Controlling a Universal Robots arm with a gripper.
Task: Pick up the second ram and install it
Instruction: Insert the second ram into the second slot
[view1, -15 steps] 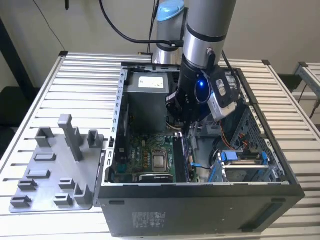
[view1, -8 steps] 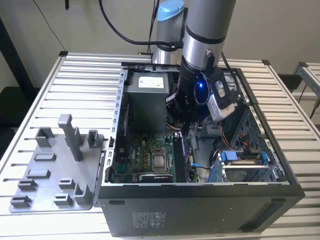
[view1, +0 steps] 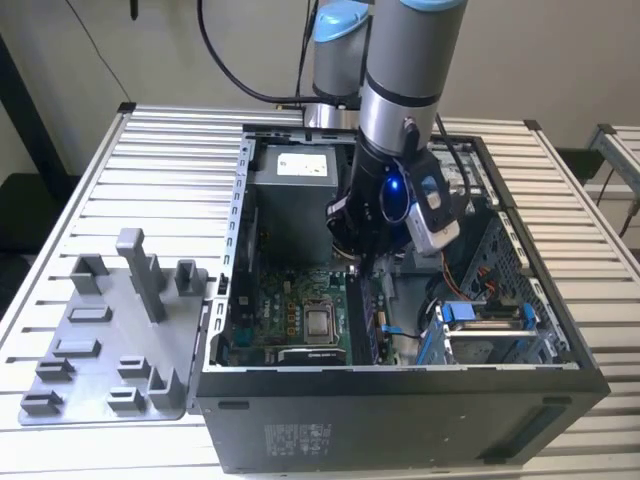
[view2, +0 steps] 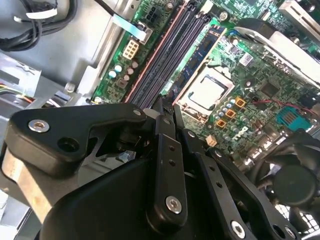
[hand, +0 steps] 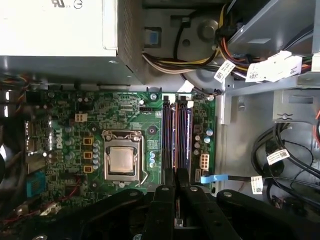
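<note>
The black gripper (hand: 175, 187) is seen right up close in both wrist views, fingers pinched together over the near end of the memory slots (hand: 176, 135). The second ram can't really be picked out; probably it's clamped edge-on or already seated. Install looks nearly done, latching unconfirmed. The holder (view1: 110, 340) is left empty outside the case (view1: 400, 425)

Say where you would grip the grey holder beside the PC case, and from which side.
Probably the tallest peg of the holder, taken from straight above. It stands upright, clear of the shorter pegs, while the base plate lies flat on the table and offers no raised edge.
</note>
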